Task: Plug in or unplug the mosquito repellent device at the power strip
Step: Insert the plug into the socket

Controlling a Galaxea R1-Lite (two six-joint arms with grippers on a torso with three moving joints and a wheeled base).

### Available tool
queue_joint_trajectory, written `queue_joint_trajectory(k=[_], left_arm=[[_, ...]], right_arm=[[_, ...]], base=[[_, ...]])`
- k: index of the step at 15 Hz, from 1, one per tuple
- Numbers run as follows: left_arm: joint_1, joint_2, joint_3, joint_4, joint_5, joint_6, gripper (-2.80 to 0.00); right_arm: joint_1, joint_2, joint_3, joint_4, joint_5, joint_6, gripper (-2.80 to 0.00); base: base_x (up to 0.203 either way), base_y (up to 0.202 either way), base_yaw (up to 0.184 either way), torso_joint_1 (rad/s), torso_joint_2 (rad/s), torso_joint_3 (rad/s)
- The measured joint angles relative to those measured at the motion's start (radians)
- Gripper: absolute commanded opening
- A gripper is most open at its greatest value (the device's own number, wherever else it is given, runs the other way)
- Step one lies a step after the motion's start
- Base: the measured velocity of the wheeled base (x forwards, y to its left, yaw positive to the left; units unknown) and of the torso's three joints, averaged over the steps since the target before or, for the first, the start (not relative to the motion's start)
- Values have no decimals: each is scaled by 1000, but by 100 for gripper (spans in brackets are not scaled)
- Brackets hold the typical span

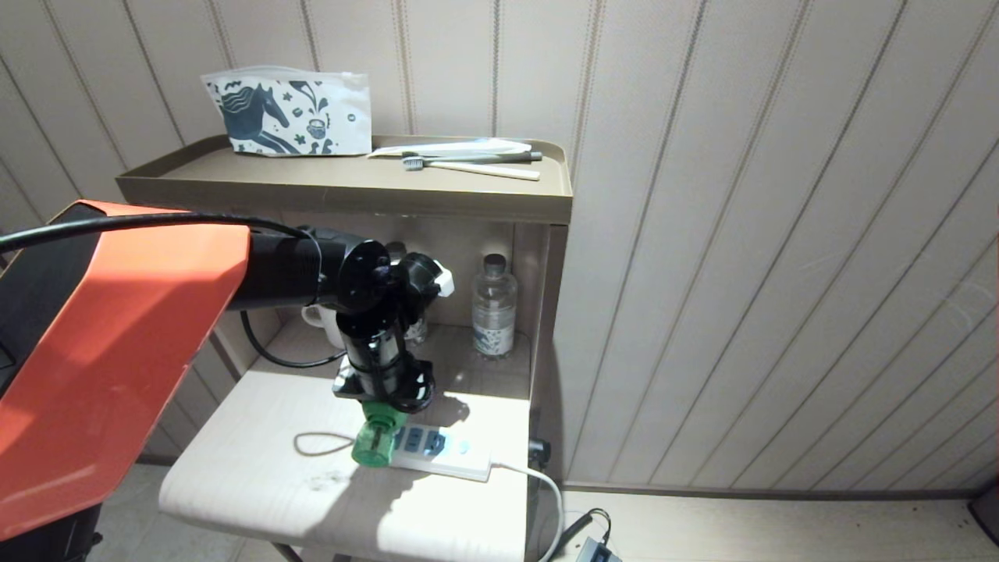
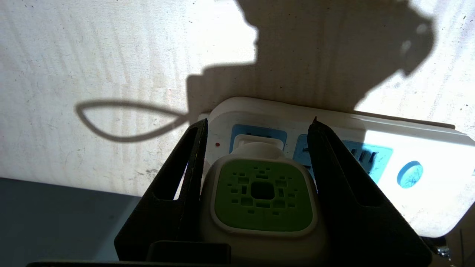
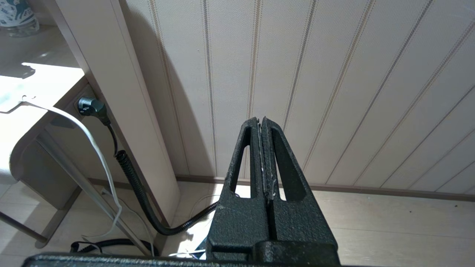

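Note:
The mosquito repellent device (image 1: 375,437) is upright at the left end of the white power strip (image 1: 446,457) on the pale shelf. My left gripper (image 1: 386,406) comes down from above and is shut on its head. In the left wrist view the black fingers (image 2: 185,167) flank the white-and-green head (image 2: 263,194), and its white plug neck meets the end blue socket of the power strip (image 2: 408,148). How deep the plug sits is hidden. My right gripper (image 3: 261,119) is parked off to the side near the wall, shut and empty.
A clear water bottle (image 1: 494,308) and a white mug (image 1: 318,318) stand at the back of the shelf. The brown top tray (image 1: 343,191) overhangs with a pouch (image 1: 289,113) and toothbrushes (image 1: 468,162). The strip's white cord (image 1: 542,480) drops off the right edge beside the side panel (image 1: 546,312).

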Motion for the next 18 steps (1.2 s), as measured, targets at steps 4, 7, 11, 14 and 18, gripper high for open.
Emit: queue_joint_trajectory(k=[4, 7, 11, 14, 18], left_arm=[[1, 3, 4, 0, 1, 1, -280], [3, 7, 24, -9, -8, -3, -280], [0, 8, 43, -19, -7, -7, -280], [-1, 3, 53, -28, -5, -11, -280], [-2, -37, 130, -124, -5, -8, 0]], right_arm=[[0, 0, 0, 0, 0, 0, -280], [0, 0, -1, 1, 0, 0, -280], [0, 0, 0, 1, 0, 0, -280], [0, 0, 0, 0, 0, 0, -280], [0, 0, 0, 0, 0, 0, -280]], base=[[0, 0, 0, 0, 0, 0], [0, 0, 0, 0, 0, 0], [0, 0, 0, 0, 0, 0], [0, 0, 0, 0, 0, 0], [0, 0, 0, 0, 0, 0]])
